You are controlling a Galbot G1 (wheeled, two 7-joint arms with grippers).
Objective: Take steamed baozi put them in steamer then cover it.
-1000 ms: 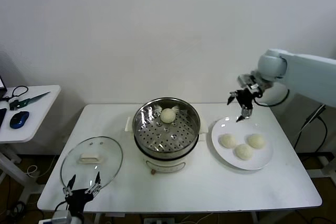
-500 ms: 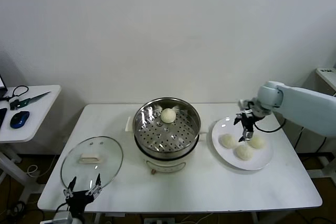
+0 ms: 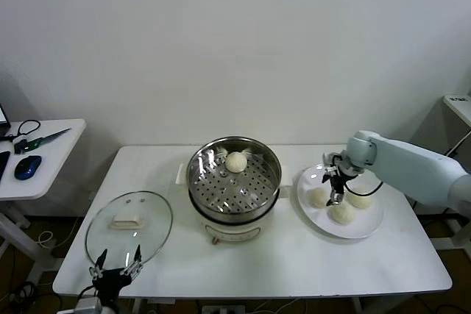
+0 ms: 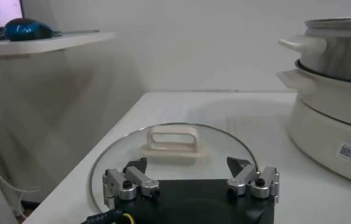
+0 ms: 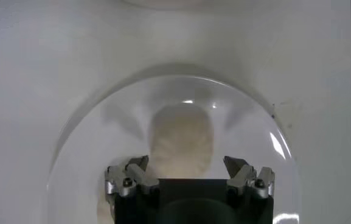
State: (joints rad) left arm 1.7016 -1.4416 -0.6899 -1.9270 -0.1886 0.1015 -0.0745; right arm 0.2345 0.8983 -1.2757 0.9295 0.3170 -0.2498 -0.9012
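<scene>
Your right gripper (image 3: pixel 335 195) hung spread above the buns (image 3: pixel 341 212) on the plate (image 3: pixel 368 227); one bun sat in the steamer (image 3: pixel 234 182). It seemed short of the bun ahead, so a forward descent suited. Left gripper (image 3: pixel 115 264) waited open by the lid (image 3: pixel 129 222).

1. The white tabletop (image 3: pixel 280 259) carries three things set in a row from left to right.
2. On the near left lies the cover (image 3: pixel 129 225), a clear glass lid with a cream-white handle, flat on the tabletop and reaching close to the near edge.
3. At the middle stands the steamer (image 3: pixel 233 185), a shiny steel pot on a cream-white base, just beside the cover.
4. On the right lies a flat white plate (image 3: pixel 362 230), just beside the steamer's base.
</scene>
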